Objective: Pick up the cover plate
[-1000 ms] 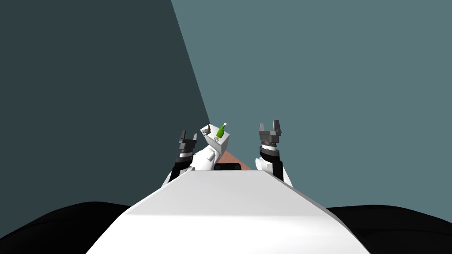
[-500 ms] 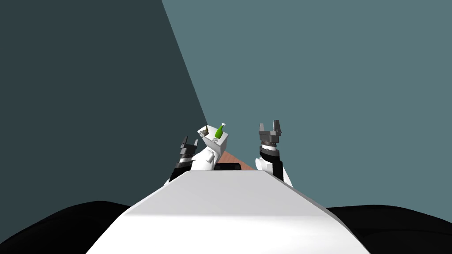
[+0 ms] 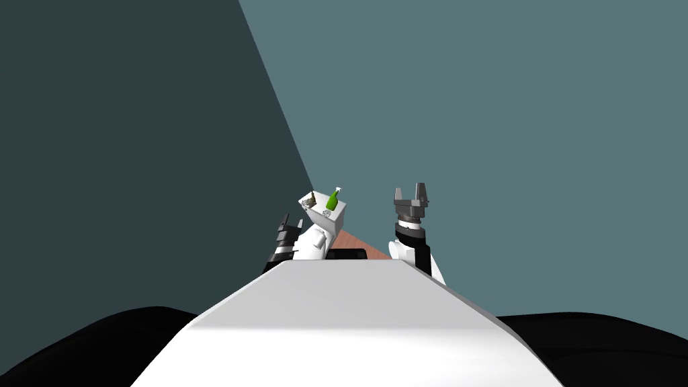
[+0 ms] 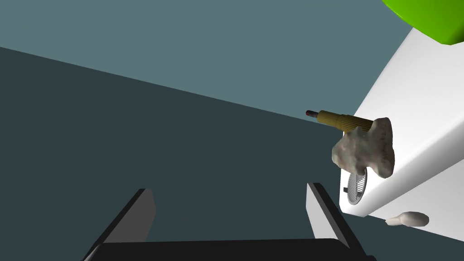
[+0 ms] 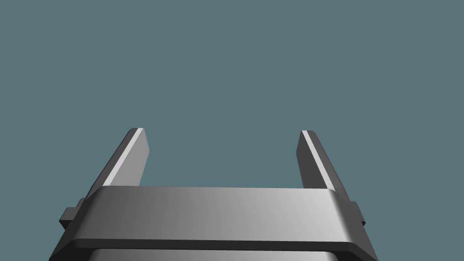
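**Left hand spread beside box; cover plate not gripped**

1. Left hand (image 4: 231,192). The two fingers (image 4: 322,213) are spread wide. Nothing lies between them and nothing is gripped. One finger stands just beside the near corner of the white box (image 4: 421,104); contact cannot be confirmed. In the head view this hand sits low, beside the box and on its left.

2. Cover plate (image 4: 356,189). This is a round grey disc with a slotted grille. It lies on the box top, close to the corner nearest the left hand. It is off to the side of the nearer finger, not between the fingers, and apart from both.

3. Items around the plate.
   - A mottled grey lump (image 4: 364,152) rests on the box top directly next to the plate. In the left wrist view it hides part of the plate; whether the two touch cannot be told.
   - A yellow ribbed pin (image 4: 337,119) with a dark tip lies just beyond the lump.
   - A green bottle (image 3: 333,199) stands upright farther along the top, well apart from the plate.
   - A small pale knob (image 4: 408,219) projects from the side face of the box, below the plate's corner.

4. Right hand (image 5: 222,131). The fingers are spread and hold nothing. In the head view it is raised to the right of the box, well apart from it.

5. Surroundings. The box stands in a corner between a teal wall (image 3: 504,101) and a darker wall (image 3: 121,134).
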Motion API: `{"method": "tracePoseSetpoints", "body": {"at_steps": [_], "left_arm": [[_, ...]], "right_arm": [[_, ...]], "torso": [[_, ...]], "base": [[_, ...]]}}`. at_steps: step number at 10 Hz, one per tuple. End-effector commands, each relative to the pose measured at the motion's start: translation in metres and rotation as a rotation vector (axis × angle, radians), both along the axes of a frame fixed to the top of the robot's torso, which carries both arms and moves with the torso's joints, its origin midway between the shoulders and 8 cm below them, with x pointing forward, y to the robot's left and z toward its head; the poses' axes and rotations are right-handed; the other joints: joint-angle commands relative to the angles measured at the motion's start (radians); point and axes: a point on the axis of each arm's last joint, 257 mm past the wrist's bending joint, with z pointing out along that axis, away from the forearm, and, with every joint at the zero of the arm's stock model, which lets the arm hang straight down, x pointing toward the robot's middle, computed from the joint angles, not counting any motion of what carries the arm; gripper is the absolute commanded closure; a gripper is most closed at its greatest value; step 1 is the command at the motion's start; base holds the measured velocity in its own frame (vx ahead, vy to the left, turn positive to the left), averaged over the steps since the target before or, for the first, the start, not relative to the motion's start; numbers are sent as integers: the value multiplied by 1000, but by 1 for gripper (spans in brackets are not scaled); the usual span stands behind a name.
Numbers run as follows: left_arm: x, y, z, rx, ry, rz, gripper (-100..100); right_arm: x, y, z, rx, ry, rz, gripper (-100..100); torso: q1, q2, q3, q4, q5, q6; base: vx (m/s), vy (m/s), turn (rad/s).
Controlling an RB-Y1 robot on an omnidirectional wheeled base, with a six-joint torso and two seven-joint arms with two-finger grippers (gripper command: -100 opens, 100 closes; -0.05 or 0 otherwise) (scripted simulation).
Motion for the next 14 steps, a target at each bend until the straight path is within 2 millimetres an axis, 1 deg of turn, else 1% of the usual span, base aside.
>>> {"method": "tracePoseSetpoints", "body": {"at_steps": [1, 8, 9, 11, 14], "left_arm": [[0, 1, -1, -2, 6, 1, -100], [0, 1, -1, -2, 6, 1, -100], [0, -1, -21, 8, 63, -11, -100], [0, -4, -41, 20, 120, -23, -100], [-4, -8, -79, 46, 229, -46, -100]], "right_arm": [[0, 0, 0, 0, 0, 0, 0], [0, 0, 0, 0, 0, 0, 0], [0, 0, 0, 0, 0, 0, 0], [0, 0, 0, 0, 0, 0, 0], [0, 0, 0, 0, 0, 0, 0]], "torso": [[0, 0, 0, 0, 0, 0], [-1, -1, -1, 0, 0, 0], [-1, -1, 0, 0, 0, 0], [-4, -4, -2, -1, -1, 0], [-5, -6, -3, -1, -1, 0]], "base": [[0, 0, 0], [-2, 3, -10], [28, -22, -127], [60, -46, -107], [66, -46, -105]]}}
